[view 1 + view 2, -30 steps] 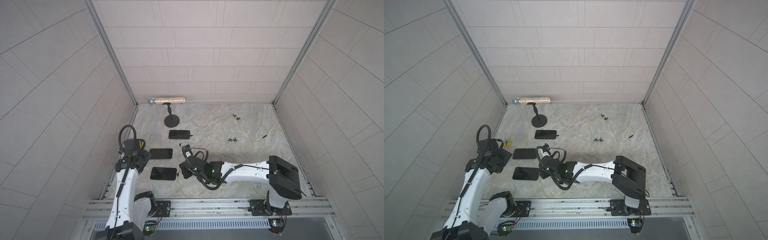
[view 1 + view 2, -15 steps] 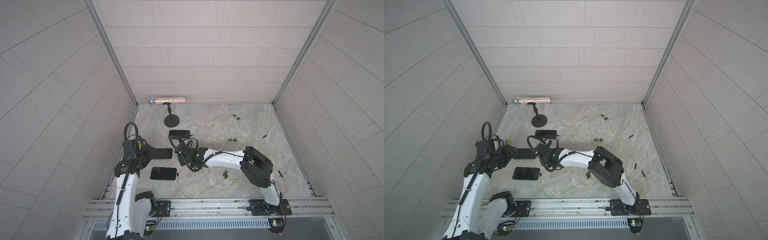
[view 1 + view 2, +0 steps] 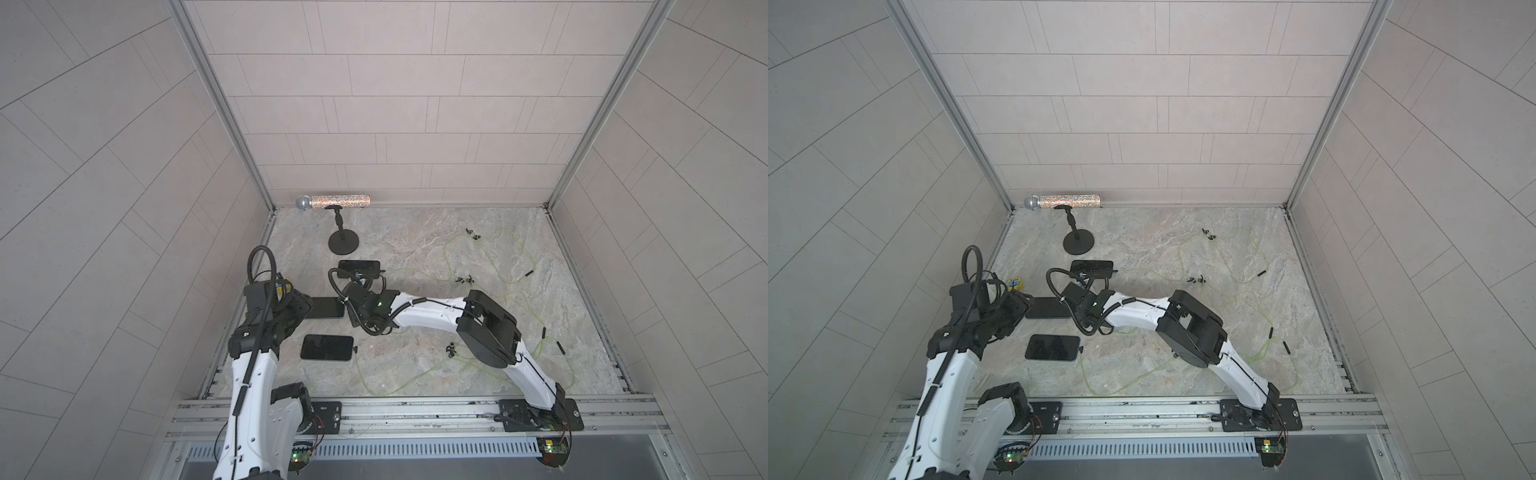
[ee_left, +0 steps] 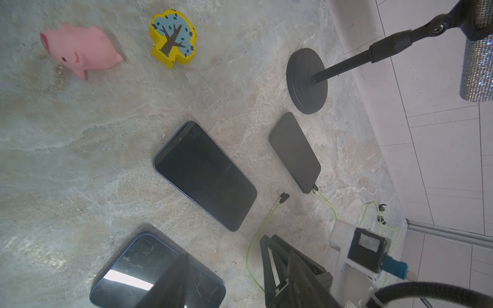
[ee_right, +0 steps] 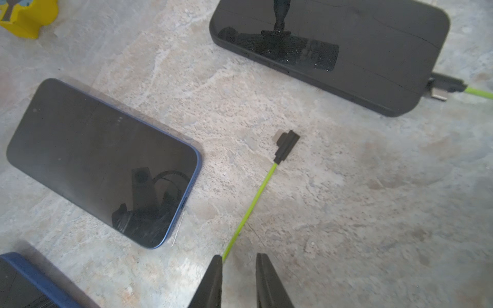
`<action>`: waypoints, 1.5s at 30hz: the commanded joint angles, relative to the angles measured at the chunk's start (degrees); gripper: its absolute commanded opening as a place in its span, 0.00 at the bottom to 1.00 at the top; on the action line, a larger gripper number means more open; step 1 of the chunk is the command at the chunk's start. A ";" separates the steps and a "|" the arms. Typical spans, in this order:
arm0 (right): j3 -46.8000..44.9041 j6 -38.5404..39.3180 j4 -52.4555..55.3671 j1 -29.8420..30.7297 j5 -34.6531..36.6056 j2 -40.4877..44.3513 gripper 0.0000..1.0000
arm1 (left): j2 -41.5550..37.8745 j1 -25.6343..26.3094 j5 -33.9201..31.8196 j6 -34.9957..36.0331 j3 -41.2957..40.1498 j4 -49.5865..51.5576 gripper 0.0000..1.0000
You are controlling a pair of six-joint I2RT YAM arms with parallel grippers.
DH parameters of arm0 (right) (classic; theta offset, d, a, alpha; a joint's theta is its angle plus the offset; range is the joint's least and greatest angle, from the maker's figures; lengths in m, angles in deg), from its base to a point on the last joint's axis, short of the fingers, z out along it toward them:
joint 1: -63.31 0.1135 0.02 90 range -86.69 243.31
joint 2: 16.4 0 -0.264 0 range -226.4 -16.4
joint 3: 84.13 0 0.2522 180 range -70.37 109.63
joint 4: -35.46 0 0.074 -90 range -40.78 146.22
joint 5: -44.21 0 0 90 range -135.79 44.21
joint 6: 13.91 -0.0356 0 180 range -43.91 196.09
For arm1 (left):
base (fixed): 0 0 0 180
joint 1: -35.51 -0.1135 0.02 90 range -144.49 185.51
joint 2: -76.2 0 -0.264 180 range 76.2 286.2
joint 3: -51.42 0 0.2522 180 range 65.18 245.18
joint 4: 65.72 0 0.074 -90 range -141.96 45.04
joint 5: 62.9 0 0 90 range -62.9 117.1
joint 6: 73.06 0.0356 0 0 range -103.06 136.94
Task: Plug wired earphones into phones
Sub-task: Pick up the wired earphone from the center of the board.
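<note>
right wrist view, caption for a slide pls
Right gripper poised open near a loose earphone plug lying between a blue-edged phone and a black phone

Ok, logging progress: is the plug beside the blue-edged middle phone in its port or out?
Out. The plug lies loose on the table, apart from the middle phone, with bare stone showing between them.

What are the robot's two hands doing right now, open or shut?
Left gripper: open; two blurry fingers show apart, nothing seen held.
Right gripper: open a little, gap empty; the green cable meets one fingertip.
</note>
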State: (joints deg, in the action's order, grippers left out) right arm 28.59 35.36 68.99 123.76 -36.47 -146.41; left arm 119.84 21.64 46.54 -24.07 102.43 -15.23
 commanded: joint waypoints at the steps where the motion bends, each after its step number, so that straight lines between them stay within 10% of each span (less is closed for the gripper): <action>1: 1.45 -2.14 2.03 -0.06 -0.07 -2.15 0.25 | -0.65 -0.19 -0.72 1.04 -0.39 -0.34 0.63; 45: 6.71 -7.09 6.45 0.94 -0.51 -6.95 0.24 | -0.69 -0.19 -3.92 0.50 -0.30 0.86 0.63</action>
State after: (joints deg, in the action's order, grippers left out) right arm 33.77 28.30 69.27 123.93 -38.96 -150.76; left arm 119.58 21.64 44.40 -24.12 102.11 -15.12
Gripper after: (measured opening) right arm 0.240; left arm 0.629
